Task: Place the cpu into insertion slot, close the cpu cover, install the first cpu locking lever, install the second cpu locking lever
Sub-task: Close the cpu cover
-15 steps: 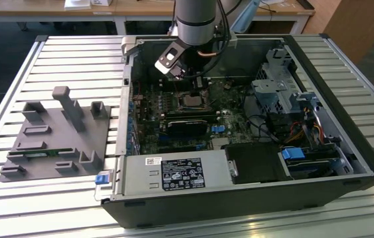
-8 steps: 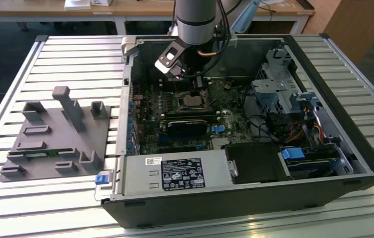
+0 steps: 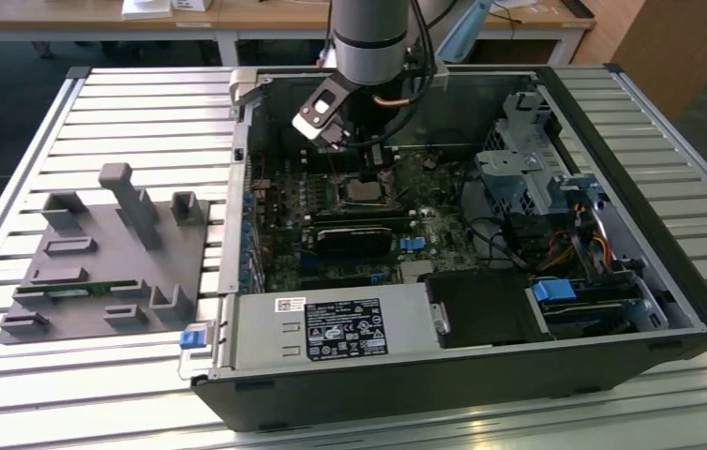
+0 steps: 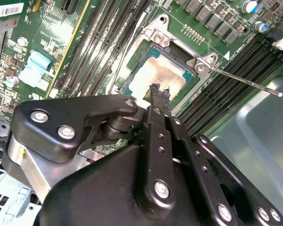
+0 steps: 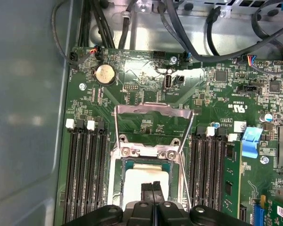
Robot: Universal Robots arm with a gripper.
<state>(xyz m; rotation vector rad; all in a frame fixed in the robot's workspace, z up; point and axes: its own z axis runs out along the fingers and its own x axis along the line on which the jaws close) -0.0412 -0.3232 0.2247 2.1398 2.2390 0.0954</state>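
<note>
Beside the long black memory slots point(image 5: 87, 174), the square cpu point(image 5: 137, 174) is lying flat in the insertion slot point(image 4: 151, 45), dull silver top facing up, edges running parallel to those slots. My gripper point(image 5: 152, 187) is hanging right over that top, its black fingertips pinched together on nothing. The thin silver cpu cover point(image 5: 153, 109), a windowed frame, is standing open, clear of the socket.

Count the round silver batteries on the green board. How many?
1. The battery sits on the green board near its edge, apart from the square chip. Others may hide under the arm.
</note>
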